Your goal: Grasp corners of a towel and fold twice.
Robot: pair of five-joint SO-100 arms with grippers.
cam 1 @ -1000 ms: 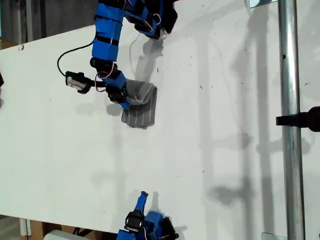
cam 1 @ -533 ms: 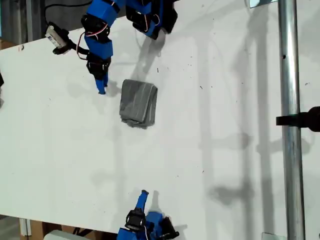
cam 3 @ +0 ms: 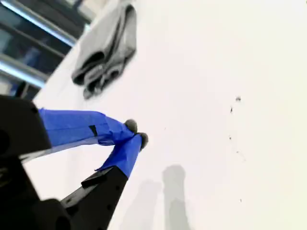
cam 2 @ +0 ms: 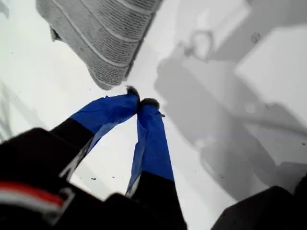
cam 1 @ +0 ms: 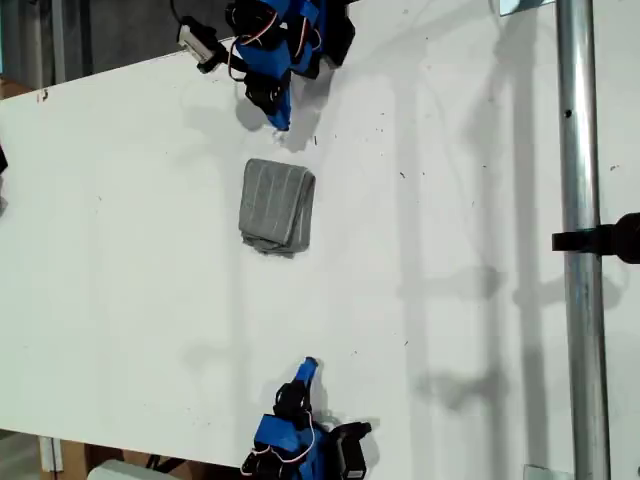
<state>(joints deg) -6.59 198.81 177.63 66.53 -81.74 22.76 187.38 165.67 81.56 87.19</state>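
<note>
Grey striped soft towel [cam 1: 277, 206]: one, folded, on white counter [cam 1: 450, 300], mid-left in exterior view, between two arms. First wrist view: my first tool [cam 2: 142, 102] closed, empty, near towel [cam 2: 103, 36]. Second wrist view: my second tool [cam 3: 136, 133] closed, empty, well apart from towel [cam 3: 108, 43].

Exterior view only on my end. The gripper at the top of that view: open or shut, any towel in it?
Observer: That is my first gripper. The first wrist view shows its tips touching with nothing between them. The towel lies apart from it.
Operator: And the one at the exterior view's bottom edge?
Observer: My second gripper. Its tips meet too, empty, over bare table.
Operator: Towel folded clean?
Observer: The second wrist view sees the towel's edge side-on: several layers stacked, gaping a little rather than lying flat.
</note>
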